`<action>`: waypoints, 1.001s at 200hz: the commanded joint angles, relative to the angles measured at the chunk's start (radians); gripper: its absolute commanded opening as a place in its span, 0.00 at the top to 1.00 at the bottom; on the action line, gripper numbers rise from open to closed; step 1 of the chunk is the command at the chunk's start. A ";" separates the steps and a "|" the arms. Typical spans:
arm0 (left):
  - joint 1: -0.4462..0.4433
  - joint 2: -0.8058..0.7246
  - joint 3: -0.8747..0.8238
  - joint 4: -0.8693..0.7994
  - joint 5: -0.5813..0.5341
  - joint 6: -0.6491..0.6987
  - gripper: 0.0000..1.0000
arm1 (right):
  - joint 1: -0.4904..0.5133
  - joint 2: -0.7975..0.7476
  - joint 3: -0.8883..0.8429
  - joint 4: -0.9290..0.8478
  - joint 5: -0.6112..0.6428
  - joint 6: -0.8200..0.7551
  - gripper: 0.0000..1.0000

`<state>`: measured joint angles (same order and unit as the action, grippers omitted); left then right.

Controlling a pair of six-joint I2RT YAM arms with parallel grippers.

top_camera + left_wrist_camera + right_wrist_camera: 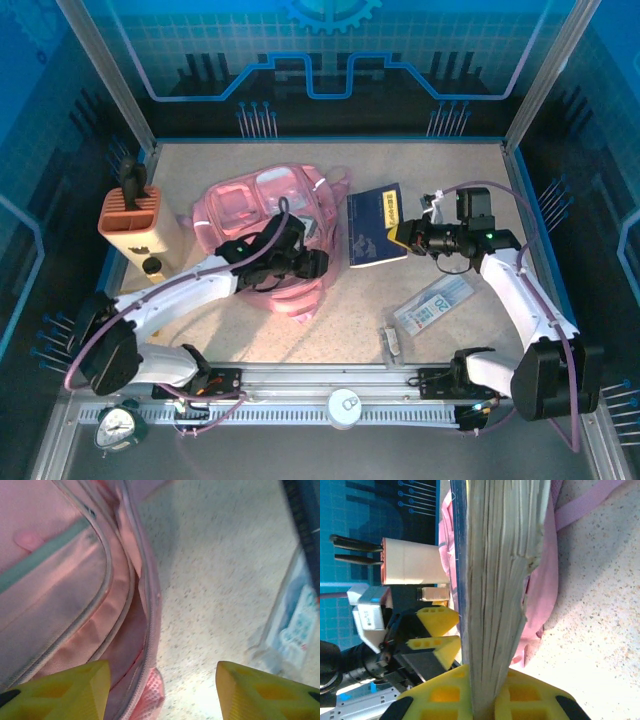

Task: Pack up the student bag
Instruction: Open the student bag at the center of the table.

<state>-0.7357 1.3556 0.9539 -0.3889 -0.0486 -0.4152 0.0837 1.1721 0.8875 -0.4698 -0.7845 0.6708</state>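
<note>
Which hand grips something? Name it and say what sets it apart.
The right hand: its fingers pinch the edge of the blue book. The left hand stands open beside the pink backpack, holding nothing.

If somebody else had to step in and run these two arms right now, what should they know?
Left gripper: open, empty, over the edge of the student bag.
Right gripper: shut on the blue book, beside the bag, not inside.
Pen holder and clear packet sit on the table, unpacked.
Done: book gripped. Left: put the book, probably the other items too, into the bag.
</note>
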 commanded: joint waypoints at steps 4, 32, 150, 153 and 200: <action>-0.031 0.084 0.067 -0.092 -0.073 0.106 0.43 | -0.013 -0.038 -0.002 -0.037 0.001 -0.046 1.00; -0.041 0.192 0.134 -0.133 -0.125 0.138 0.49 | -0.015 -0.037 -0.040 -0.019 0.001 -0.038 1.00; -0.046 0.160 0.178 -0.135 -0.244 0.185 1.00 | -0.024 -0.028 -0.051 -0.054 0.002 -0.074 1.00; -0.044 0.156 0.182 -0.138 -0.254 0.186 1.00 | -0.023 -0.032 -0.052 -0.058 0.005 -0.074 1.00; -0.040 0.082 0.297 -0.154 -0.381 0.232 1.00 | 0.057 -0.038 -0.112 -0.014 0.024 -0.026 1.00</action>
<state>-0.7753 1.5063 1.1637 -0.5461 -0.3264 -0.2272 0.0849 1.1412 0.8013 -0.5053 -0.7567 0.6277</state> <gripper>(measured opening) 0.050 0.114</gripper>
